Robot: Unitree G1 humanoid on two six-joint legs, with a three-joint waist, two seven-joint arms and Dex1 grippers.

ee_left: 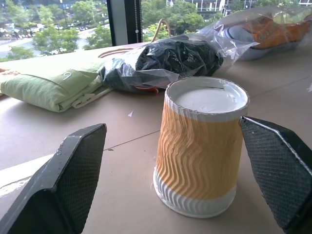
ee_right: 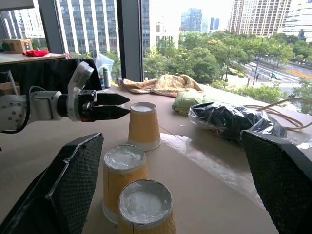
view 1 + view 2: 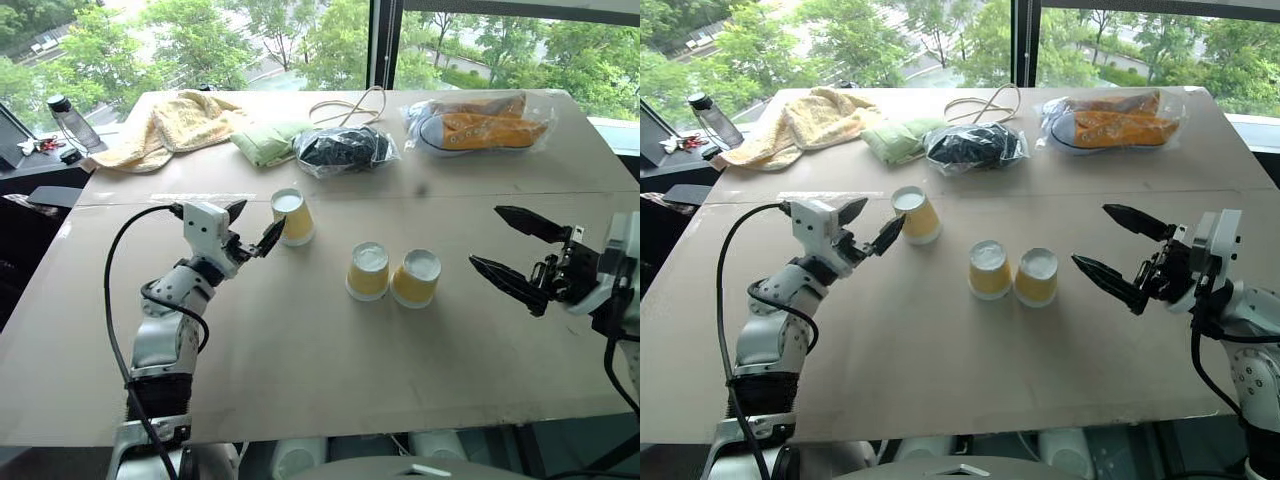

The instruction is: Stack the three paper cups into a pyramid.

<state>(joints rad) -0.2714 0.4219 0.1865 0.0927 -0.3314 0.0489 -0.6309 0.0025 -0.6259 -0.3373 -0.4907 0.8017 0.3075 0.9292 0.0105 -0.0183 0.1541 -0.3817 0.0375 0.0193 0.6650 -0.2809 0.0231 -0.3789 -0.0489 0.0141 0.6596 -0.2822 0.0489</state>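
Three ribbed yellow-orange paper cups (image 3: 368, 270) upside down on brown worktop (image 3: 300, 350), white bases up; left gripper (image 3: 255, 232) fingers wide beside lone cup (image 3: 292, 216); right gripper (image 3: 510, 250) fingers spread wide, empty.

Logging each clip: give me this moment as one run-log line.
stage: reaching | left end effector: open, flanking lone paper cup | right end effector: open, empty | cup pair: upside down, side by side | pyramid: not built

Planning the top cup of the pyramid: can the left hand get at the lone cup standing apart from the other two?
Probably yes. The left hand is open right beside the lone cup, its fingers either side of it in the wrist view, with nothing between them.
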